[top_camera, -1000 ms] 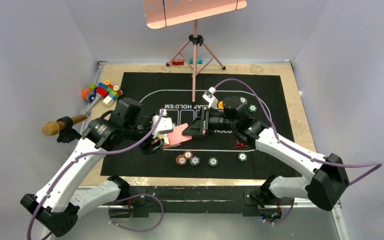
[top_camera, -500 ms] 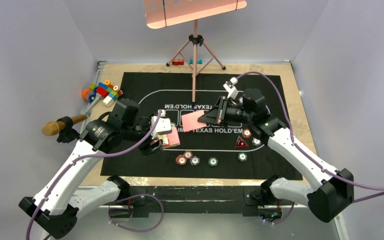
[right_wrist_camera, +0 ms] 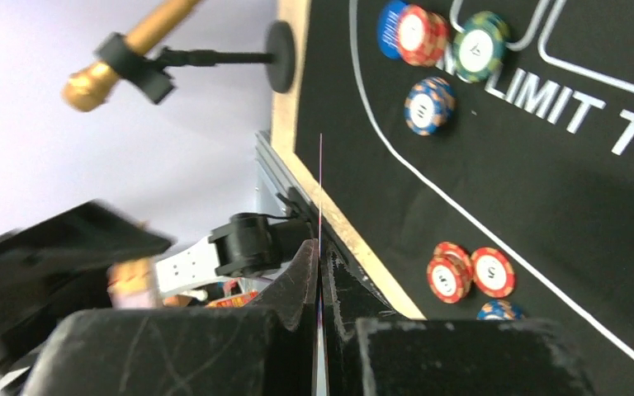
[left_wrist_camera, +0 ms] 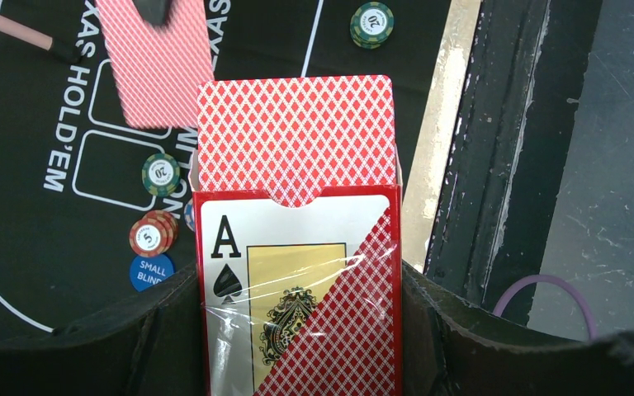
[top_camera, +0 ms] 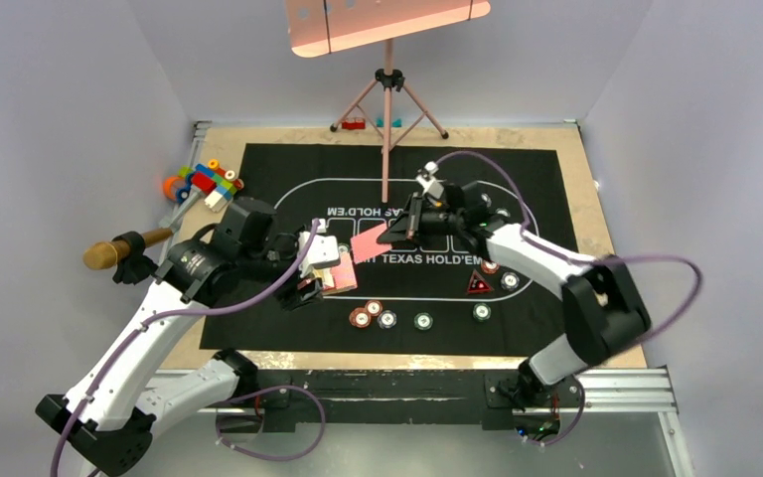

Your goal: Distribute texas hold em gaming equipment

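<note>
The right hand [top_camera: 394, 235] is pressed together on 1 card [top_camera: 368, 243], pinching it by its 3 o'clock end. The card juts from the fingers toward 8 o'clock, its long axis running about 8 to 2, red back up and somewhat tilted. It hangs over the middle of the mat [top_camera: 278, 169], by the printed lettering.

The left hand [top_camera: 316, 270] is at 9 o'clock of the card and just beside it. It clamps the box [top_camera: 336, 273] from both sides, flap open, with the mouth facing the card. The right hand is the nearer one for the coming move, since it already has the card. My guess is that the card goes down flat on the mat, so what counts is the bare mat under it and toward 12 o'clock.

The chips [top_camera: 374, 313] lie in a loose row at 6 o'clock of the card, well apart from it. The triangle [top_camera: 476, 285] sits at 4 o'clock, with 2 more chips by it. A blue button [left_wrist_camera: 150, 272] lies next to a red chip left of the box.

Hard to make out:
- The card's face is hidden.
- Whether its low edge touches the mat I cannot tell.
- The right wrist view shows the card only as a hairline between the fingers.
- The left wrist view cuts off the box bottom – how many cards are inside stays unknown.
</note>
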Motion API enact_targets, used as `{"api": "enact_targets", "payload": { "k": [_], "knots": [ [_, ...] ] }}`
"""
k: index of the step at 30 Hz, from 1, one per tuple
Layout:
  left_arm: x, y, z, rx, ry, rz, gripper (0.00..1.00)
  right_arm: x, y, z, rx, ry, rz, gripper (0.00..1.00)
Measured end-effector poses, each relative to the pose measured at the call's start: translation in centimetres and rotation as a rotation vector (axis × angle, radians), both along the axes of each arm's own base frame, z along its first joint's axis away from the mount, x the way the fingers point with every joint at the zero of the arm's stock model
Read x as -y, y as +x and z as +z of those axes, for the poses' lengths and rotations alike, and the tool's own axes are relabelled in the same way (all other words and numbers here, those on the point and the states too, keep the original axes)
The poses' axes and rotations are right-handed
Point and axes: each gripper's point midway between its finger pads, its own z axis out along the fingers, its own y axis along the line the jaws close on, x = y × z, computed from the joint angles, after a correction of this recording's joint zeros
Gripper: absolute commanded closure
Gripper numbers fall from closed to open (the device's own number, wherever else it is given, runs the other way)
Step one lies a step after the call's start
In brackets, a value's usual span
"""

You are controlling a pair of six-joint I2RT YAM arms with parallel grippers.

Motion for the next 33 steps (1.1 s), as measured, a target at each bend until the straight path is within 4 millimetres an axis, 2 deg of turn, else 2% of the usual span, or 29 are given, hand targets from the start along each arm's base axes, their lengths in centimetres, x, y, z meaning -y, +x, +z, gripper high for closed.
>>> {"api": "enact_targets", "payload": {
  "k": [2,4,7,12,17,22,25,28,33],
  "knots": [
    [0.0,0.0,0.0,0.001,-0.001,0.000,0.91,-1.3,0.4,-3.2,-0.071,-0.040,0.021,1.00],
    [-0.1,-0.2,0.0,0.001,0.000,0.000,0.91,-2.6,0.7,-5.1,-0.112,-0.066,0.040,1.00],
    [-0.2,-0.3,0.0,-0.004,0.002,-0.001,0.91,-5.2,1.7,-5.7,-0.112,-0.063,0.069,1.00],
    [-0.2,-0.4,0.0,-0.006,0.003,-0.001,0.91,-11.0,4.7,-5.7,-0.052,-0.014,0.102,1.00],
    [-0.2,-0.4,0.0,-0.008,0.002,-0.003,0.92,-15.0,5.3,-9.1,-0.088,-0.012,0.110,1.00],
    [-0.1,-0.4,0.0,-0.009,0.000,-0.005,0.92,-17.5,5.5,-12.7,-0.147,-0.034,0.103,0.99],
    [-0.1,-0.4,0.0,-0.009,0.000,-0.006,0.92,-18.8,5.5,-13.5,-0.156,-0.042,0.102,0.88],
    [-0.1,-0.5,0.0,-0.010,0.001,-0.006,0.93,-19.6,4.9,-13.4,-0.159,-0.051,0.109,0.69],
    [-0.2,-0.6,-0.1,-0.017,0.005,-0.006,0.92,-20.0,4.2,-13.5,-0.146,-0.069,0.111,0.55]
  ]
}}
